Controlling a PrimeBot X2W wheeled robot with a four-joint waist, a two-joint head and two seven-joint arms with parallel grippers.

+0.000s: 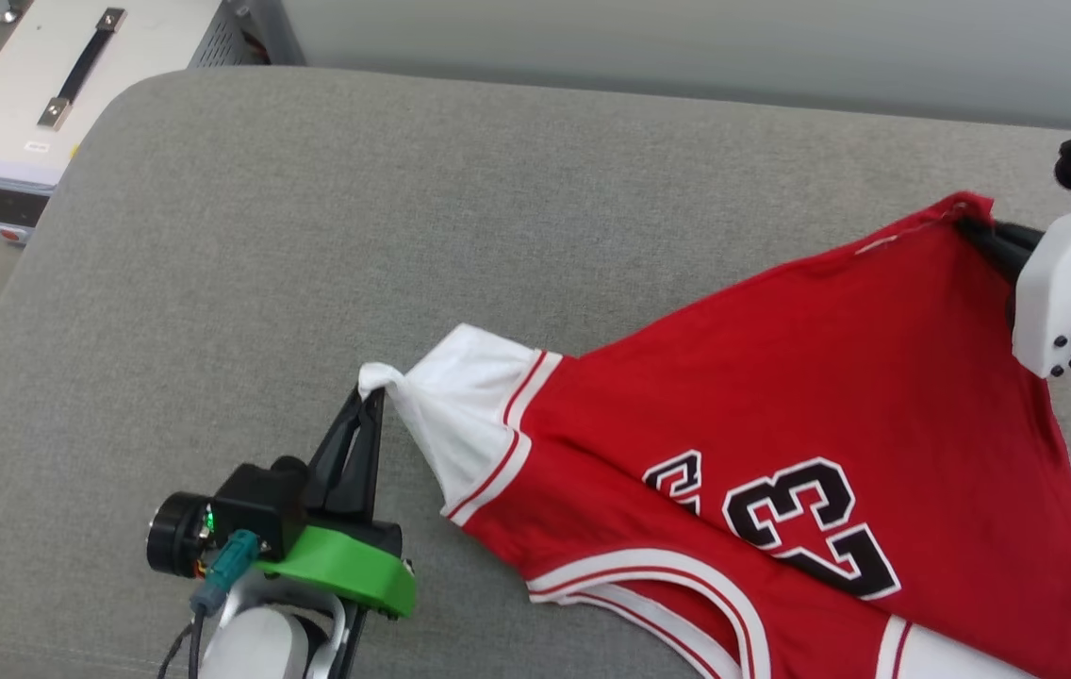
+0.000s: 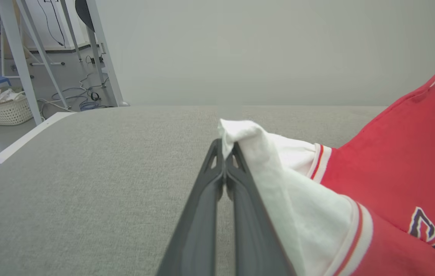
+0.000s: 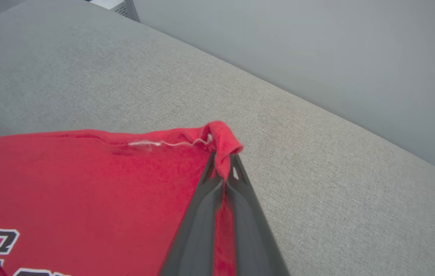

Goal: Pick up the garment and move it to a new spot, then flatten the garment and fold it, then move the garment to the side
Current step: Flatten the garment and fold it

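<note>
The garment (image 1: 809, 396), a red jersey with white sleeves and black numerals, is stretched across the right half of the grey cushion (image 1: 309, 236). My left gripper (image 1: 373, 396) is shut on the tip of its white sleeve (image 2: 240, 132), at the lower middle of the head view. My right gripper (image 1: 974, 224) is shut on a red hem corner (image 3: 221, 142) at the far right, holding it raised. The left wrist view has the red body (image 2: 412, 153) to the right of the fingers. The jersey's lower right part runs out of the head view.
A pale box with a black handle (image 1: 64, 85) sits beyond the cushion's far left corner. A grey wall (image 1: 686, 38) runs behind the cushion. In the left wrist view a white basket (image 2: 1, 109) and metal frame legs (image 2: 18, 57) stand on the floor.
</note>
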